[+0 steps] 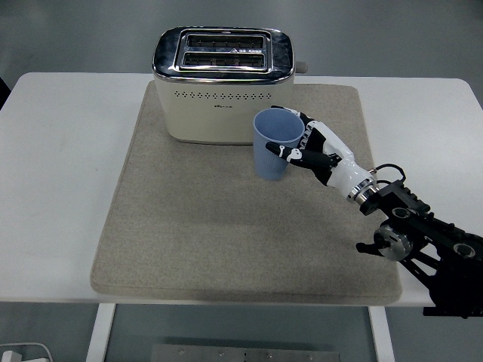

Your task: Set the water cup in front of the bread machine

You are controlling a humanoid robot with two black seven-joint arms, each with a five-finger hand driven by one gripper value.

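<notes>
A light blue water cup (272,143) stands upright over the beige mat (189,219), just in front of the right part of the cream and chrome bread machine (223,84). My right hand (306,148) comes in from the lower right and has its fingers wrapped around the cup's right side. The cup's left edge overlaps the machine's lower front face in this view; whether its base touches the mat I cannot tell. The left arm does not show.
The mat covers most of the white table (60,188). My right forearm and wrist joint (411,234) lie over the mat's right front corner. A grey lever knob (301,67) sticks out from the machine's right side.
</notes>
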